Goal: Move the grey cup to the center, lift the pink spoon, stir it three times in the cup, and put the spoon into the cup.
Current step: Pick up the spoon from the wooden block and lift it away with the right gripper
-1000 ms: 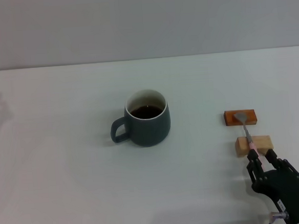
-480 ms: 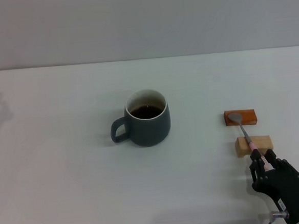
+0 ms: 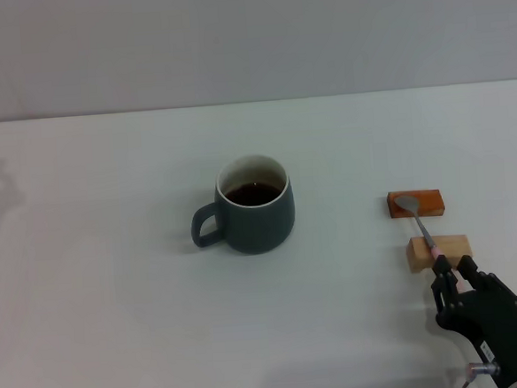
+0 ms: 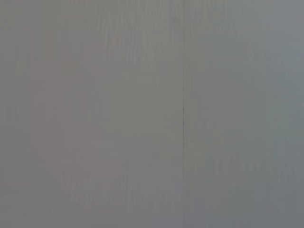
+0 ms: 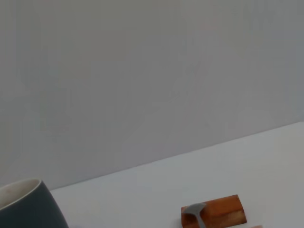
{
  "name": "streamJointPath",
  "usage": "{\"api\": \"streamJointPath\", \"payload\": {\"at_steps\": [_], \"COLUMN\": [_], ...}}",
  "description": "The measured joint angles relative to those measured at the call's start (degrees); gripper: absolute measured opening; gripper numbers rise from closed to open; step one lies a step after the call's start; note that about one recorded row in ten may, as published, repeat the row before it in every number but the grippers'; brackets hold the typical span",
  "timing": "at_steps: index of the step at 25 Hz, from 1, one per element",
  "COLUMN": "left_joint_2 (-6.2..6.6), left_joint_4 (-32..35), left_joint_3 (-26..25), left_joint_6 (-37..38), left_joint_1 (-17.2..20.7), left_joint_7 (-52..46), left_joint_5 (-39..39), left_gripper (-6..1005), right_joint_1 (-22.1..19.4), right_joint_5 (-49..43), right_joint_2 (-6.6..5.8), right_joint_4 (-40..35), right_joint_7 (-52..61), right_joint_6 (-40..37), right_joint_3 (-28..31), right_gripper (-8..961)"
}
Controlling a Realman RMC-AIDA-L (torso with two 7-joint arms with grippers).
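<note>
The grey cup [image 3: 256, 216] holds dark liquid and stands mid-table, its handle toward the left; its rim also shows in the right wrist view [image 5: 23, 204]. The pink spoon [image 3: 423, 231] has its silver bowl over the orange block [image 3: 416, 203] and its pink handle running back across the pale wooden block [image 3: 438, 251]. My right gripper [image 3: 453, 274] sits at the near right, part open around the tip of the handle. The spoon's bowl [image 5: 194, 212] and the orange block [image 5: 213, 211] appear in the right wrist view. The left gripper is out of view.
The white table [image 3: 115, 302] stretches wide around the cup, with a grey wall [image 3: 247, 35] behind its far edge. The left wrist view shows only a plain grey surface [image 4: 152, 114].
The right gripper has closed slightly around the handle. The spoon's bowl has shifted a little left on the orange block and looks tipped up.
</note>
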Motion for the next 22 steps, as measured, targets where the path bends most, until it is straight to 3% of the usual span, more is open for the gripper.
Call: {"api": "streamJointPath", "payload": {"at_steps": [22], "left_joint_2": [-0.09], "left_joint_4": [1.1], "left_joint_3": [0.0], "left_joint_6": [0.0], "left_joint_1": [0.2], "left_joint_7": [0.0], "left_joint_5": [0.0], "left_gripper": [-2], "right_joint_1": [0.9], "right_joint_5": [0.0], "right_joint_2": [-0.09], "right_joint_4": [-0.3], "right_joint_7": [0.3], "right_joint_6": [2.2], "right_joint_3": [1.5], "right_gripper": [284]}}
